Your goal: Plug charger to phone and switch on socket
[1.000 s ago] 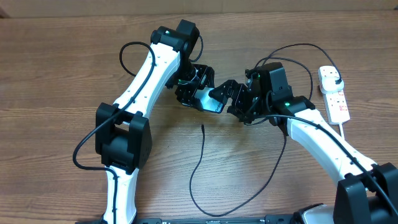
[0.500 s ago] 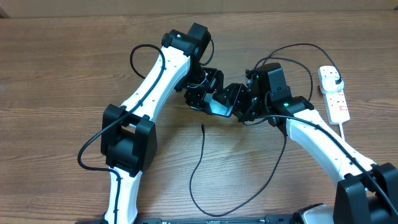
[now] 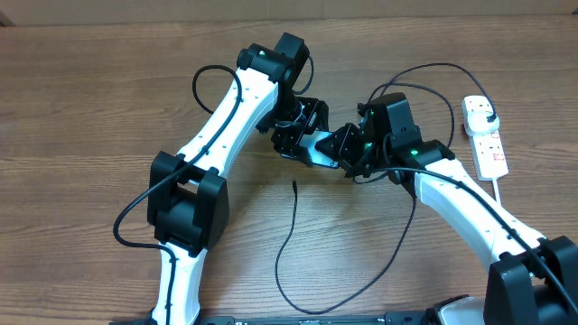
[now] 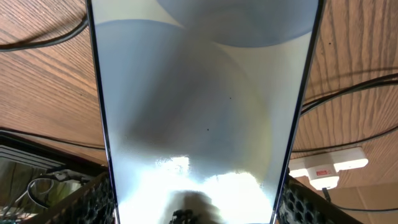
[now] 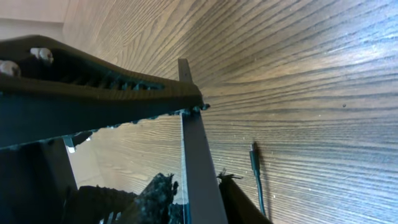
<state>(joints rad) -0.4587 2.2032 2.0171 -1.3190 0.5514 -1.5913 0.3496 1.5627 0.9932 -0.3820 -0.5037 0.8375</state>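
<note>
Wood-grain laminate, brown and matte, forms the table (image 3: 90, 90) over which two white YAM arms meet. The left gripper (image 3: 296, 137) is clamped on the phone (image 4: 199, 112), with its ribbed black pads against both long edges. The handset is lifted off the table and tilted. The right gripper (image 3: 350, 149) faces it from the other side, jaws bracketing the phone's thin edge. Whether they actually press on it cannot be told.

The socket (image 3: 489, 144) lies well to the right of the right gripper, with the black plug (image 3: 488, 112) already seated in its far end. The charger (image 3: 291, 230) trails from there in a slack loop. Its connector tip (image 3: 295, 185) lies loose on the table just below both grippers, on the side nearer the robot, and touches neither the phone nor a finger.

By these views the job is barely begun. The plug is in and the phone is in hand, but the connector is not yet picked up or pushed into the phone. The switch is not yet pressed, as far as can be judged, since its position is too small to read.

The strip is hard white plastic, long and round-cornered, with small red markings. The phone is a flat glass slab with a glossy pale-blue screen catching glare and a slim dark frame. The cable is thin, black and limp, ending in a small stiff tip.
</note>
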